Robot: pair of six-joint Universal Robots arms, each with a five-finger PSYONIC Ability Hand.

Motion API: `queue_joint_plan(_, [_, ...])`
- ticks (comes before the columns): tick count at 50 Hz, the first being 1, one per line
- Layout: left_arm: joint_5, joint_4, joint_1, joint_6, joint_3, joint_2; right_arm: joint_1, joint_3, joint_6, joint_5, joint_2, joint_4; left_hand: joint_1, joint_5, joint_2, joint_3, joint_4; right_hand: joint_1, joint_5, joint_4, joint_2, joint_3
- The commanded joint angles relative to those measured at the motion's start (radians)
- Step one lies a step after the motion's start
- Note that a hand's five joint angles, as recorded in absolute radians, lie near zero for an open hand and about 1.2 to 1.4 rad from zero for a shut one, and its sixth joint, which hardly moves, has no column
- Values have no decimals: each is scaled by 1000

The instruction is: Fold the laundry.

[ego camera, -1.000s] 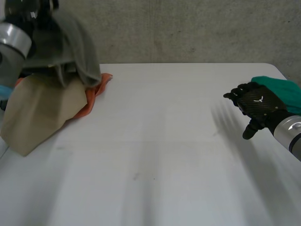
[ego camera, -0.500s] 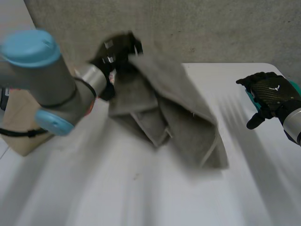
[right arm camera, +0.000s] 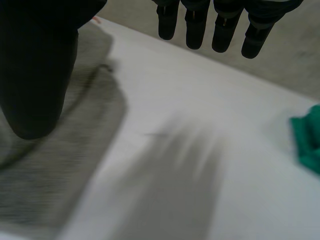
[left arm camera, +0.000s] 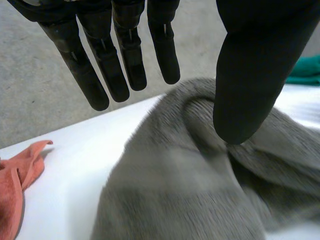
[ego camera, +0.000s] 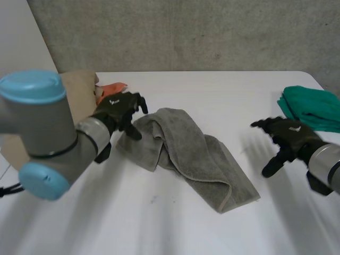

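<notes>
A grey towel (ego camera: pixel 191 159) lies crumpled across the middle of the white table (ego camera: pixel 175 228), running from the left hand toward the near right. My left hand (ego camera: pixel 119 109) hovers at the towel's far-left end, open. In the left wrist view its fingers (left arm camera: pixel 125 55) are straight and the thumb hangs apart, just over the towel (left arm camera: pixel 190 190), holding nothing. My right hand (ego camera: pixel 287 135) is open with spread fingers above bare table, to the right of the towel. In the right wrist view the towel's edge (right arm camera: pixel 55 165) lies below the thumb (right arm camera: pixel 35 75).
A folded green cloth (ego camera: pixel 313 106) rests at the table's far right, also in the right wrist view (right arm camera: pixel 307 145). An orange cloth (ego camera: pixel 109 90) and a beige cloth (ego camera: pixel 79 85) lie at the far left behind my left arm. The orange cloth (left arm camera: pixel 15 175) lies beside the towel.
My left arm swung the grey towel from the left pile to the table's middle and let it go; its fingers have opened. The right hand moved nearer and a little toward the towel.
</notes>
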Motion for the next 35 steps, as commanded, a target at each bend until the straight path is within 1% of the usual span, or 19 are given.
queue_joint_plan(1, [-1,118,-19,87,-172,17,138,40,72,7,39,-24,85,92,80,81,86,-49,-45,-36,-38,-33])
queue_joint_plan(3, [-3,173,-18,113,-188,-22,181,39,72,28,83,-70,62,69,56,57,63,-49,-45,-36,-38,-33])
queue_joint_plan(5, [-1,206,-18,133,-185,-53,210,34,72,50,108,-106,15,22,10,10,16,8,12,21,19,24])
queue_joint_plan(6, [-1,218,-18,139,-182,-70,236,27,69,76,134,-140,-38,-31,-43,-42,-37,35,38,47,45,51])
queue_joint_plan(7, [0,246,-18,154,-170,-102,248,22,69,91,145,-156,-193,-185,-198,-197,-191,41,44,53,51,57])
queue_joint_plan(9, [8,264,-10,165,-150,-125,273,11,69,116,169,-182,-308,-301,-313,-312,-307,61,65,74,72,77])
queue_joint_plan(14, [8,266,-1,180,-26,-242,342,-56,33,185,283,-229,-341,-334,-346,-345,-340,184,188,197,195,201])
queue_joint_plan(17, [-1,264,-1,180,33,-288,357,-87,9,200,320,-234,-329,-322,-334,-334,-328,255,258,267,266,271])
queue_joint_plan(19, [-1,263,1,182,80,-319,362,-121,-13,211,367,-234,-224,-217,-229,-228,-223,457,460,469,467,473])
queue_joint_plan(21, [-1,263,1,182,99,-326,363,-140,-22,217,384,-234,13,20,8,9,14,790,794,803,801,807])
queue_joint_plan(22, [-1,264,2,182,107,-325,360,-156,-23,226,390,-235,401,408,396,397,402,1169,1173,1182,1180,1185])
queue_joint_plan(23, [0,266,2,182,107,-323,354,-159,-23,231,387,-240,620,627,615,616,621,1173,1176,1185,1184,1189])
queue_joint_plan(24, [0,273,1,182,108,-322,351,-161,-25,235,383,-246,784,792,779,780,786,1173,1176,1185,1184,1189])
queue_joint_plan(26, [-6,276,7,182,114,-305,346,-157,-30,244,358,-287,786,793,781,782,787,1173,1176,1185,1184,1189])
queue_joint_plan(27, [-9,273,8,183,116,-293,345,-156,-31,246,311,-309,786,793,781,782,787,1173,1176,1185,1184,1189])
queue_joint_plan(28, [-11,266,11,184,114,-245,343,-153,-34,246,276,-314,786,793,781,782,787,1173,1176,1185,1184,1189])
queue_joint_plan(29, [-11,264,16,182,107,-189,340,-145,-43,237,199,-317,786,793,781,782,787,1173,1176,1185,1184,1189])
queue_joint_plan(32, [-6,263,25,182,96,-115,305,-151,-72,232,92,-306,786,793,781,782,787,1173,1176,1185,1184,1189])
queue_joint_plan(35, [-6,261,34,179,81,-52,255,-157,-111,223,47,-279,786,793,781,782,787,1173,1176,1185,1184,1189])
